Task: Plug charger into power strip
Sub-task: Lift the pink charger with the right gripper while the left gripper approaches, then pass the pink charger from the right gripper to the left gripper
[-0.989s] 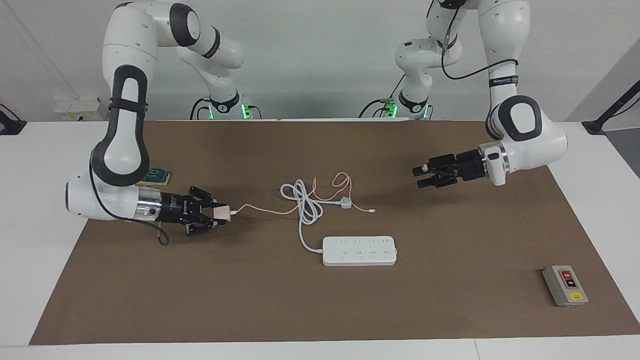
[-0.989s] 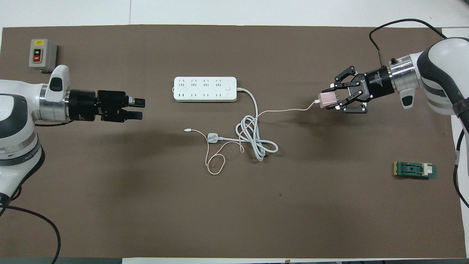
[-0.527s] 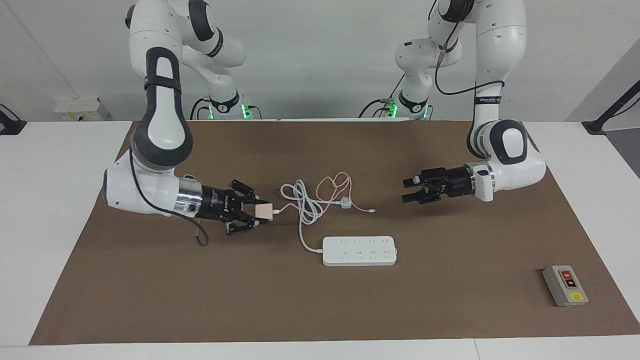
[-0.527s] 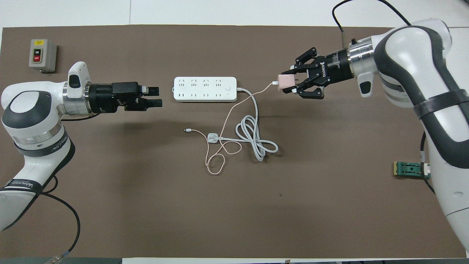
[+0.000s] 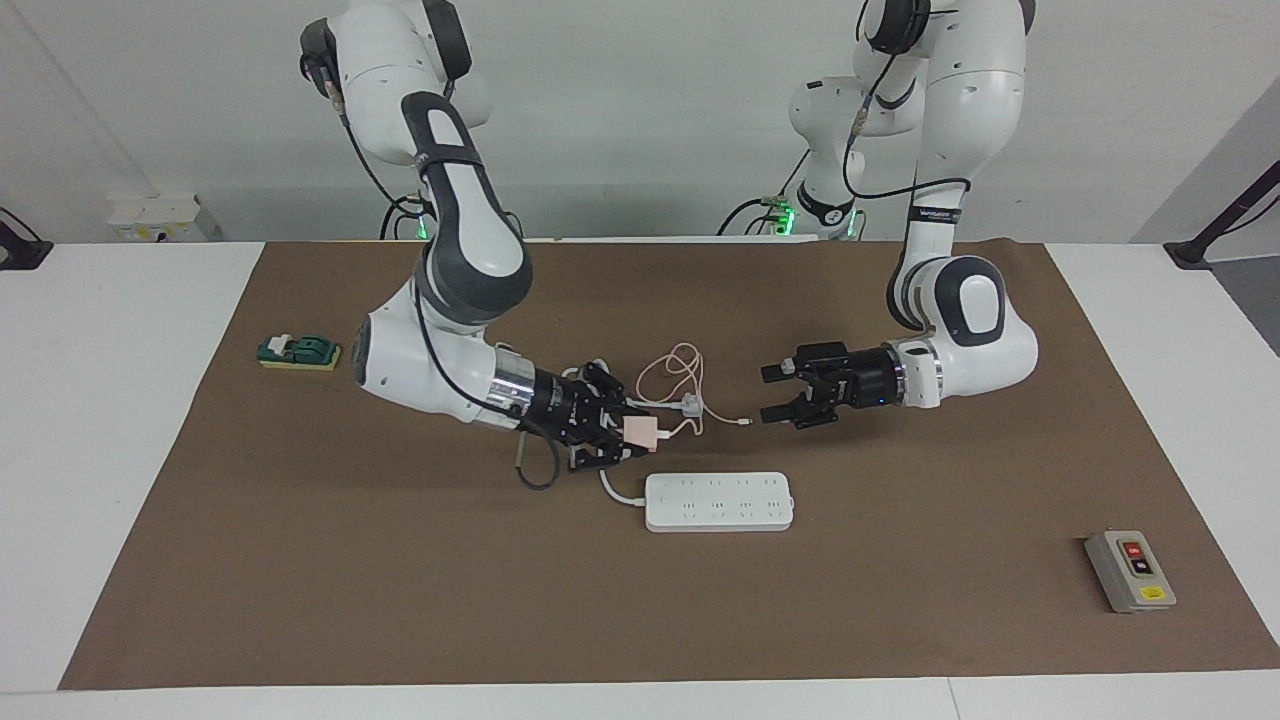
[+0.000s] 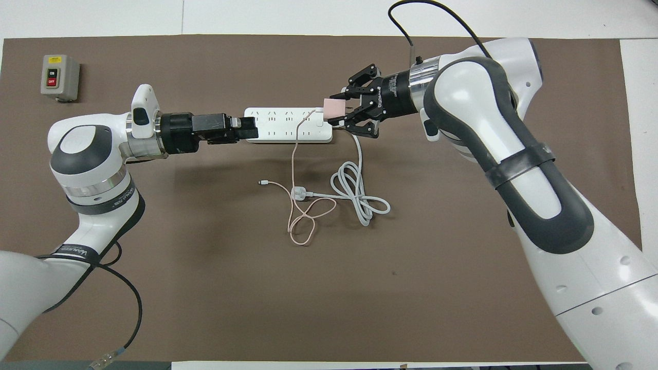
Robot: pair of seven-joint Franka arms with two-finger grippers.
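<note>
Pale pink charger [image 5: 640,431] sits clamped in my right gripper [image 5: 622,437], held in the air over the corded end of the power strip [image 5: 719,501], prongs not in any socket. Its thin pink cable [image 6: 294,169] droops across the strip and loops on the brown mat [image 5: 300,560] beside the white three-pin plug [image 5: 690,406]. My left gripper [image 5: 780,392] hovers with fingers spread, holding nothing, over the strip's other end. Grey switch box [image 5: 1130,571] lies well apart, toward the left arm's end.

grey switch box [image 5: 1130,571], green block [image 5: 297,351], white plug [image 5: 691,405]
</note>
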